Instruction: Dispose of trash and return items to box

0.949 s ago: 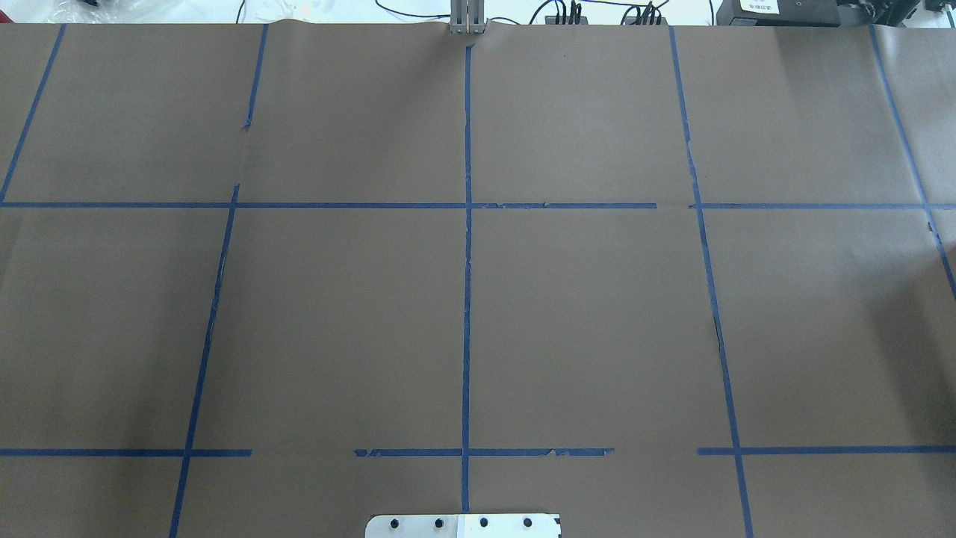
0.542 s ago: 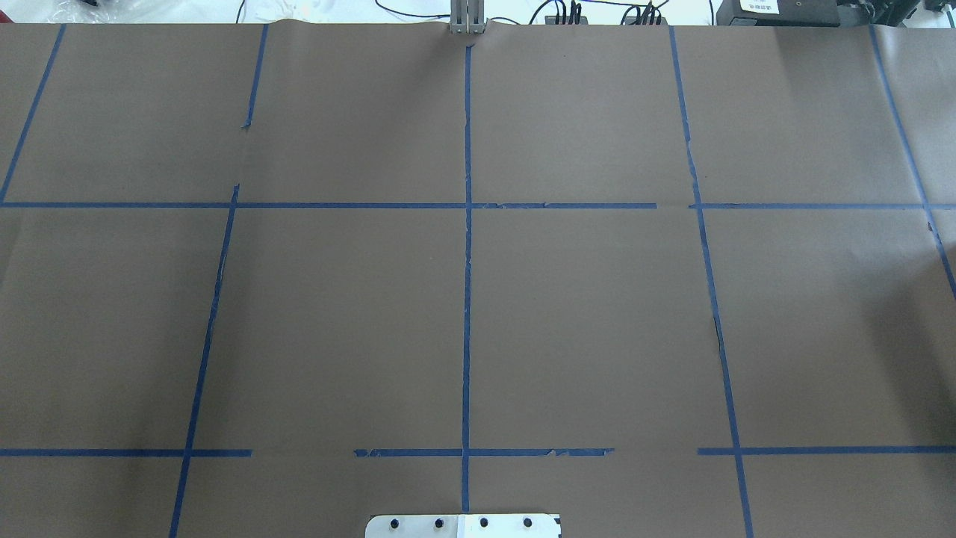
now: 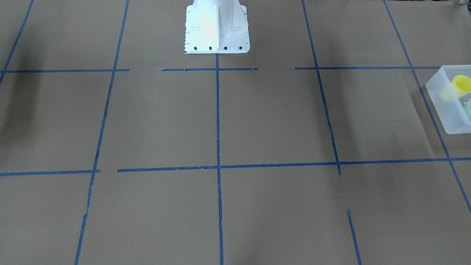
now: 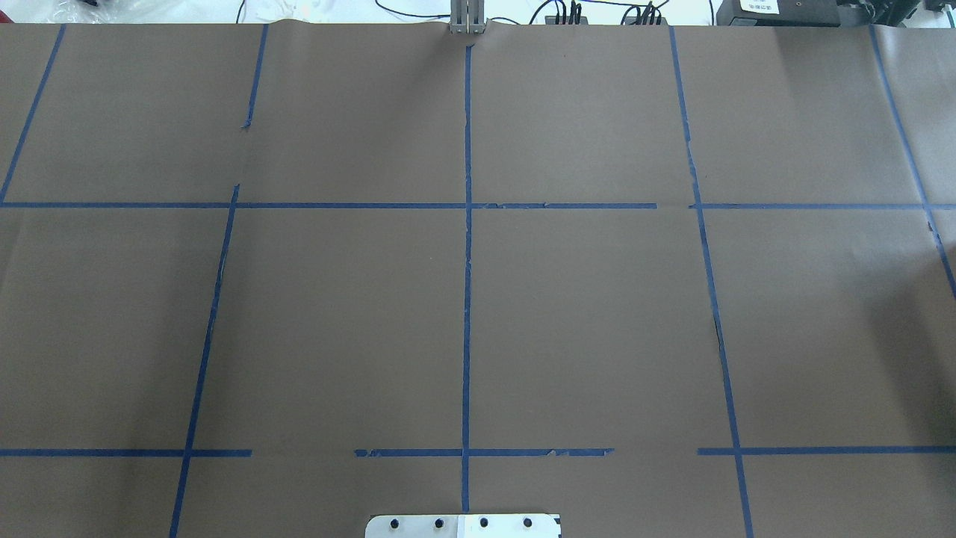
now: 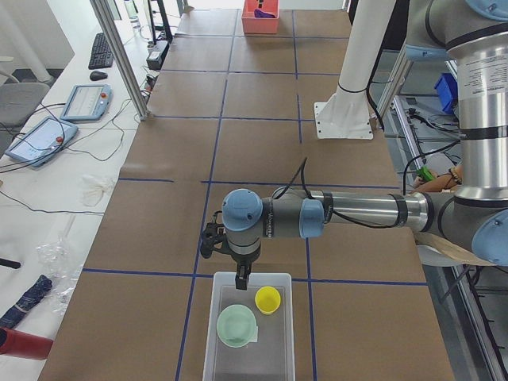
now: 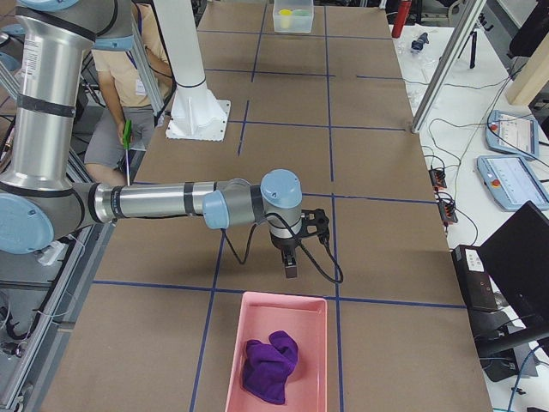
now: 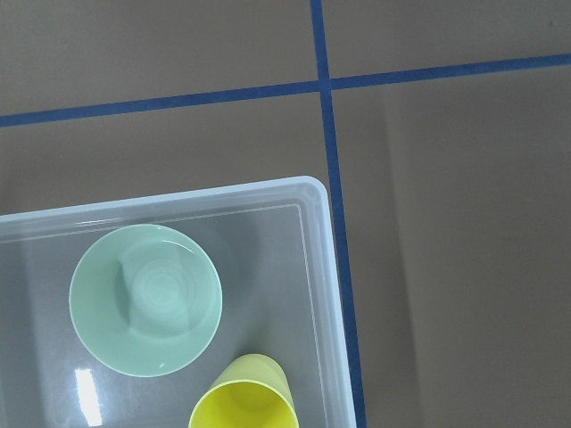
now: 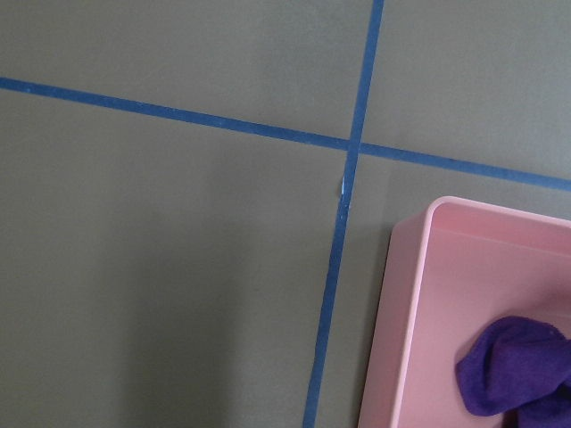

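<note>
At the left end of the brown-papered tabletop (image 4: 597, 321), a frosted translucent rectangular plastic bin (image 5: 274, 349) holds a small yellow plastic cup (image 5: 267, 299), close to one long wall, and a round mint-green bowl (image 5: 237, 325). The left hand (image 5: 241, 279) hangs over the bin's end rim. The right hand (image 6: 292, 270) hangs just short of a pink plastic tray (image 6: 313, 360) holding a purple cloth (image 6: 270, 365). I cannot tell either hand's finger spacing.

The left arm (image 5: 365, 213) and right arm (image 6: 146, 202) each extend with a level forearm, the left gripper (image 5: 240, 279) and right gripper (image 6: 292, 266) pointing straight down.
</note>
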You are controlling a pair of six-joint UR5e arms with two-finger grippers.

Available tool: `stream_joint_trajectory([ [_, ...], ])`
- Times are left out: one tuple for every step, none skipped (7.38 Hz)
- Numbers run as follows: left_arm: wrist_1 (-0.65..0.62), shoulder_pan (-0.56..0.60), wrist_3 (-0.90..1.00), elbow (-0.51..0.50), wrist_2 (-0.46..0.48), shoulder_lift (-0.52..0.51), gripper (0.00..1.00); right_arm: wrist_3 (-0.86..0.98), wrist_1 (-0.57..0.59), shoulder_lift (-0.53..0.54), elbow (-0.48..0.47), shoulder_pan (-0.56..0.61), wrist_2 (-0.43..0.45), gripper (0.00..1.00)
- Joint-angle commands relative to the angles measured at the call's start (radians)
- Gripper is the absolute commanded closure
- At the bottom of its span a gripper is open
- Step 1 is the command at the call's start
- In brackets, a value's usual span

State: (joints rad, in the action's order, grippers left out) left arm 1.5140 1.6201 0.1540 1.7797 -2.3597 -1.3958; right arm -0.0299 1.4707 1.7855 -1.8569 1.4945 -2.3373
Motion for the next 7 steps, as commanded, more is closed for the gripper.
stream_joint_trajectory([
  [0.002,0.011,-0.001,0.006,0.008,0.000,0.00,0.002,-0.007,0.012,0.010,0.000,-0.019,0.00],
  [0.002,0.012,-0.001,0.003,0.005,0.000,0.00,-0.001,-0.007,0.011,0.010,0.000,0.007,0.00],
  [0.002,0.012,-0.001,0.010,0.003,0.000,0.00,-0.005,-0.006,0.003,0.011,0.000,0.009,0.00],
  [0.002,0.012,-0.001,0.009,0.000,0.000,0.00,-0.010,-0.006,0.003,0.011,0.000,0.010,0.00],
  [0.005,0.014,-0.001,0.010,-0.001,-0.003,0.00,-0.011,-0.006,0.005,0.018,0.000,0.010,0.00],
  [0.005,0.014,-0.001,0.017,-0.001,-0.005,0.00,-0.012,-0.006,0.005,0.021,0.000,0.009,0.00],
  [0.005,0.014,-0.001,0.023,-0.003,-0.003,0.00,-0.012,-0.006,0.005,0.021,0.000,0.009,0.00],
])
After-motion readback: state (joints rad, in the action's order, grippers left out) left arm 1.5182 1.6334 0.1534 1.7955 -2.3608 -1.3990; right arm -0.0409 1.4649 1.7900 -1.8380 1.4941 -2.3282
